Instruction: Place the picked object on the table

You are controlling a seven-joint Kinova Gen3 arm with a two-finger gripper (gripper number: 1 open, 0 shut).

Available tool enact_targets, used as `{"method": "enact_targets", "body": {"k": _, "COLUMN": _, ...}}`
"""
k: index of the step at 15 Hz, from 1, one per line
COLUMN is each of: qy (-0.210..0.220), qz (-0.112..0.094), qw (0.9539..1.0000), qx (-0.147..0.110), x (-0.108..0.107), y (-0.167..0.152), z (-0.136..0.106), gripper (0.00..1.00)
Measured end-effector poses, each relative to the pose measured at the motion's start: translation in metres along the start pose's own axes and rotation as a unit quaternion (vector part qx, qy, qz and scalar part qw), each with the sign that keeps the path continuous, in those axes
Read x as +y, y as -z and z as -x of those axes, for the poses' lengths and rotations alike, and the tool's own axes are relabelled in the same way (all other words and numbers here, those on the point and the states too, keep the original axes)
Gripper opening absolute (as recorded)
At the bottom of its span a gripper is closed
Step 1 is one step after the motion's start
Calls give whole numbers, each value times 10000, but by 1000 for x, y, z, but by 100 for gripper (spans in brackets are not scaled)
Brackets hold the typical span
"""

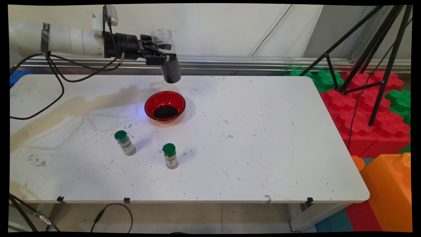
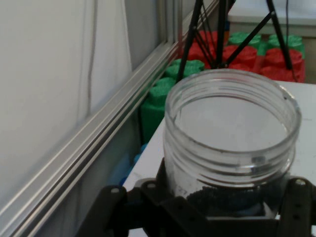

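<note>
tool holds open jar above red bowl

the tool (image 1: 157, 52) is raised over the far side of the desk (image 1: 263, 138), its fingers clamped on a clear jar (image 1: 167, 56) about the middle of its body; the jar is carried clear of the desk, nearly upright with a slight lean, mouth up and uncapped; dark granules fill its lower part, while the upper part is see-through and empty; the hand view confirms the open threaded mouth (image 2: 232, 123) and the dark contents low down between the black linkage.

a red bowl (image 1: 165, 106) stands on the desk below the jar and a little toward the near side; a heap of the same dark granules lies in its bottom; jar and bowl are apart, not touching.

two small spice bottles with green caps stand nearer the camera: one to the left (image 1: 125, 143), one to the right (image 1: 170, 156); both are upright, apart from each other and well apart from the tool.

loose dark grains are scattered over the desk around the bowl and bottles; a black tripod (image 1: 371, 56) stands off the desk's right end among red and green foam blocks (image 1: 355, 108).
</note>
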Motion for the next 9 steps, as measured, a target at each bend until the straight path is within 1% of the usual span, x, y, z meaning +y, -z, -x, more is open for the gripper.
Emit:
{"method": "enact_targets", "body": {"k": 2, "qy": 89, "qz": 144, "qw": 9998, "qx": 52, "x": 4, "y": -2, "z": -4, "gripper": 0}}
{"method": "enact_targets", "body": {"k": 5, "qy": 116, "qz": 306, "qw": 9994, "qx": 111, "x": 8, "y": -6, "z": -8, "gripper": 0}}
{"method": "enact_targets", "body": {"k": 9, "qy": 141, "qz": 570, "qw": 9981, "qx": 192, "x": 17, "y": -17, "z": -13, "gripper": 0}}
